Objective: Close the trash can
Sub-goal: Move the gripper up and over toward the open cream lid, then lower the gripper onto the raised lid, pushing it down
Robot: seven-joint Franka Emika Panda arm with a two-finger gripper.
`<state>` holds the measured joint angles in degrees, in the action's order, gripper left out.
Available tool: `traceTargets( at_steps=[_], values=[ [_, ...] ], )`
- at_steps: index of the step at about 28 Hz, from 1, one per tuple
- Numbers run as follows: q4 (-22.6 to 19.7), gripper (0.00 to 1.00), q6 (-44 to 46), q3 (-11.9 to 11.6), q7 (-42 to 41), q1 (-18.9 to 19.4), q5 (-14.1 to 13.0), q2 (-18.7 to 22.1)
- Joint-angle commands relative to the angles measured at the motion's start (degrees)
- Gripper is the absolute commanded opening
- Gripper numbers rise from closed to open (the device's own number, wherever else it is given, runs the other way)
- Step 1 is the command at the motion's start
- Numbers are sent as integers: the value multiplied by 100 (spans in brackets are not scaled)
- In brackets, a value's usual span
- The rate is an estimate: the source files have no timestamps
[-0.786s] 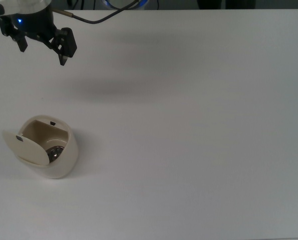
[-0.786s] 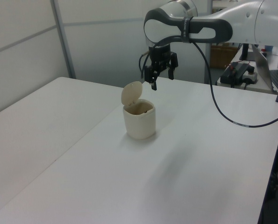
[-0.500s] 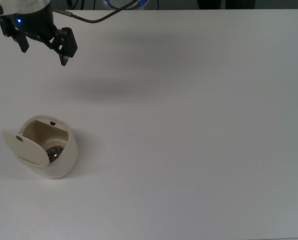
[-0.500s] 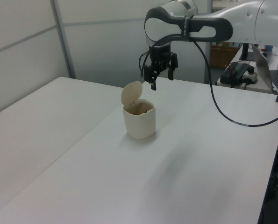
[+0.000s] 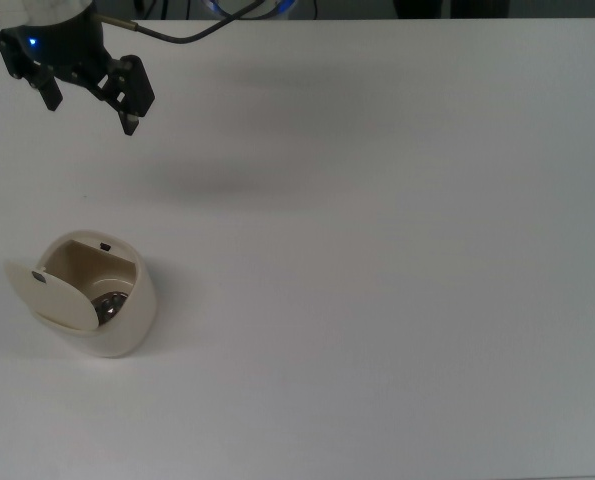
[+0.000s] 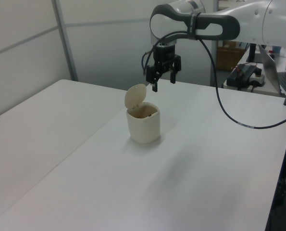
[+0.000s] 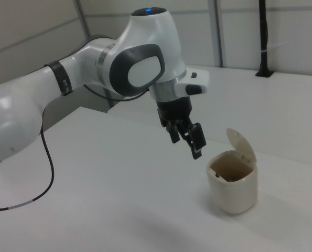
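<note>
The cream trash can (image 5: pixel 117 320) stands on the white table, near the top view's left edge. Its flat lid (image 5: pixel 49 298) is swung up and stands nearly upright, so the inside shows, with something shiny (image 5: pixel 108 303) at the bottom. In the left view the trash can (image 6: pixel 143 126) has its lid (image 6: pixel 135 96) on its left; in the right view the trash can (image 7: pixel 233 185) has its lid (image 7: pixel 241 146) on the far side. My gripper (image 5: pixel 89 104) hangs open and empty in the air, above and beyond the can, apart from it. The same gripper (image 6: pixel 162 83) (image 7: pixel 186 145) points downward.
The white table (image 5: pixel 397 300) stretches wide around the can. A black cable (image 6: pixel 229 115) hangs from the arm over the table. Equipment (image 6: pixel 246 74) sits beyond the table's far edge in the left view. A black post (image 7: pixel 262 37) stands at the back in the right view.
The gripper has kept its height and barely moved. The can and its lid have not moved.
</note>
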<state>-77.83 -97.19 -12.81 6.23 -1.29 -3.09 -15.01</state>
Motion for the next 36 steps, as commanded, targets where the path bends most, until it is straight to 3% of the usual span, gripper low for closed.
traceTargets(
  at_steps=[1, 6, 11, 12, 17, 24, 36],
  values=[
    [-4, 63, -789, -28, 35, -55, -307, -55],
    [-13, 58, -1556, -28, 264, -55, -289, -134],
    [-4, 28, -2224, -37, 273, -55, -228, -240],
    [-4, 18, -2460, -37, 273, -55, -219, -248],
    [-4, 2, -2936, -37, 291, -64, -61, -389],
    [5, 1, -3710, -37, 791, -64, 484, -793],
    [22, 1, -4203, -37, 897, -125, 599, -1198]
  ],
)
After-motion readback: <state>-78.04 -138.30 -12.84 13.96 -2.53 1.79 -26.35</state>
